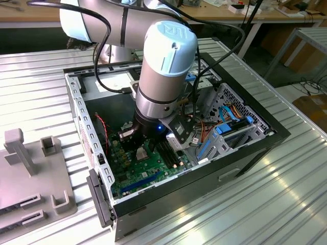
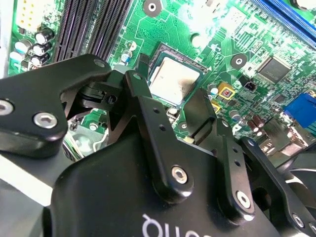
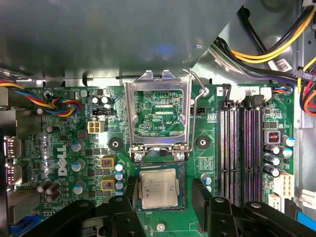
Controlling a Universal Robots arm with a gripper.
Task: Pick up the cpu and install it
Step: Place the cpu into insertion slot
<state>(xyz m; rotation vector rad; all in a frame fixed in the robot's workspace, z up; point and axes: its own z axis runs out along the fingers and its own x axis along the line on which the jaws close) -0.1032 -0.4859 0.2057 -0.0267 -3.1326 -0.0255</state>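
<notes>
Ext. view: set high, off one corner of open PC case (image 1: 204,178), angled down, mid range; arm (image 1: 163,66) masks centre of motherboard (image 1: 138,171).

First wrist view: approx. plumb down on board, close range, gripper (image 3: 165,181) in foreground.

Second wrist view: v. close, slanted, sighted over gripper body.

Shared by both wrist views: cpu (image 3: 158,187) (image 2: 173,81), memory slots (image 3: 242,148) (image 2: 89,24). Board common to all three.

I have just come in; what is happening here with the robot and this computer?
The arm's gripper reaches down into an open computer case, over the green motherboard. It is open and straddles the cpu, which appears to lie flat in its socket. The hinged socket frame is swung up, not closed over the chip.
</notes>
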